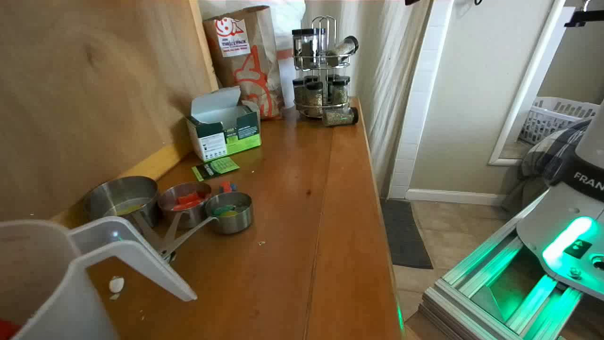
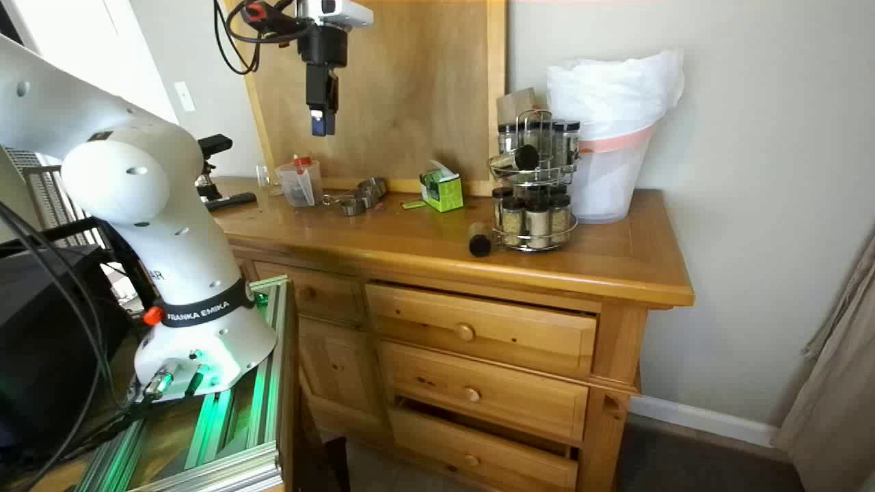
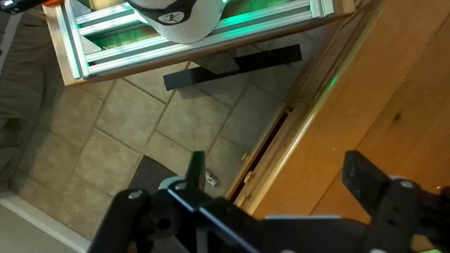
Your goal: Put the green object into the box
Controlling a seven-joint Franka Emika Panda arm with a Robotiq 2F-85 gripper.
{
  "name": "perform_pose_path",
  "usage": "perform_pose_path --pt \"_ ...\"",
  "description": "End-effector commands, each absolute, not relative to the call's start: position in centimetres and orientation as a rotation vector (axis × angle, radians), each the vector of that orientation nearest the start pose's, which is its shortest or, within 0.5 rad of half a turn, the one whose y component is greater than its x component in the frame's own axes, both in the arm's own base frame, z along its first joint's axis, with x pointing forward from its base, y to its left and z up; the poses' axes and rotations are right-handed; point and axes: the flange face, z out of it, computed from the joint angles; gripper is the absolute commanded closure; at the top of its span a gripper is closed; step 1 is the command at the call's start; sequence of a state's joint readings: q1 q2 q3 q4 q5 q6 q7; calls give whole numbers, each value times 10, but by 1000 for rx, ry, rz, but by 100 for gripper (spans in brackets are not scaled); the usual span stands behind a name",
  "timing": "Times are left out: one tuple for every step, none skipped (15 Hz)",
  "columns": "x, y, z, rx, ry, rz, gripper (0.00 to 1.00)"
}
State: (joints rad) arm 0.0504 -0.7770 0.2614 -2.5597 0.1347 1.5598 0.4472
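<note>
At 6 o'clock of the box [image 1: 231, 141], in an exterior view, the packet [image 1: 215, 168], presumably the green object, lies flat on the wooden counter [image 1: 283, 245]. Gripper [image 3: 275, 161]: jaws wide, nothing held. Risk: its thinness may defeat the grasp; a knock could shift the box. Box: rectangular cardboard, flap [image 1: 217, 101] raised. Cups [image 1: 233, 224]: round metal.

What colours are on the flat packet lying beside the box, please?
The packet is bright green with dark areas; it shows best in an exterior view.
</note>
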Motion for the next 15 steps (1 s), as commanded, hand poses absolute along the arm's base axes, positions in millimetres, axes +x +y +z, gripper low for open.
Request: perform_pose_path --pt "277 111 483 -3224 397 340 0" --pt "276 116 483 -3224 351 316 0" --pt "276 119 482 -3227 332 312 0" --pt "274 126 482 -3229 260 293 0" --pt "273 133 481 -3234 186 279 0" --pt "272 141 480 -3237 123 269 0" --pt "271 150 478 -3232 37 266 0" --pt "268 160 475 -3226 -59 269 0" --pt "265 169 473 -3215 -152 273 0" --pt "262 178 470 -3205 -239 275 0" --pt "260 186 467 -3190 -325 283 0" --pt "260 196 463 -3186 -378 285 0" --pt "259 204 461 -3181 -425 290 0" --pt "262 215 458 -3193 -464 231 0" --pt "266 223 455 -3196 -481 198 0"
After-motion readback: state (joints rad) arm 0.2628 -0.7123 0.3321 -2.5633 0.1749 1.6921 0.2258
